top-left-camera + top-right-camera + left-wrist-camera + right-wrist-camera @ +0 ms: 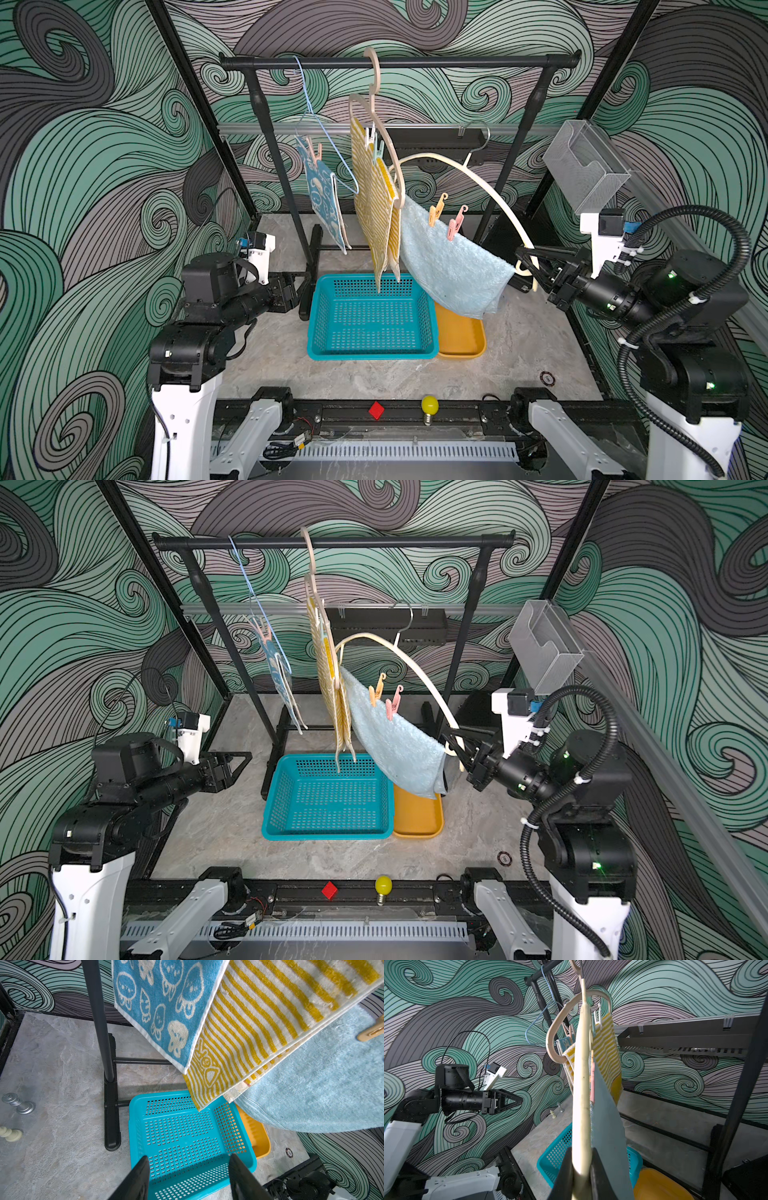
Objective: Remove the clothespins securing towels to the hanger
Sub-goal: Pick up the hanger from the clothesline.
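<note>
Here, the right arm reaches in low from the right, and the right fingers (564, 1174) are clamped on the lower end of a cream hanger (478, 174), which sits swung out on a slant; the left arm is folded low beside the left post of a black clothes rack (415, 62), the left fingers (139, 1180) parted and empty, aimed over a teal basket (374, 353). There are three towels, each on its own hanger: a bunny towel (326, 203) on a blue wire hanger (316, 124), a striped towel (376, 208) on a tan hanger (376, 104), and a pale-blue towel (453, 266) draped along the slanted cream hanger, its lowest corner hanging over a yellow tray (461, 345). Six pegs are all in place, two per towel: two pinkish clothespins (319, 153) on the bunny towel; a white clothespin (369, 138) and a teal clothespin (379, 153) on the striped towel; an orange clothespin (436, 210) and a pink clothespin (456, 224) on the pale-blue towel. The basket and tray stand side by side, touching, on a grey marble-look worktop (519, 340); two chess pieces, a silver chess piece (18, 1103) and a cream chess piece (10, 1134), lie on it near the left wall; a red block (376, 410) and a yellow bulb (429, 405) rest on the front rail; the walls carry green and grey swirl patterns, with a grey wire-mesh box (586, 166) fixed high at the right.
</note>
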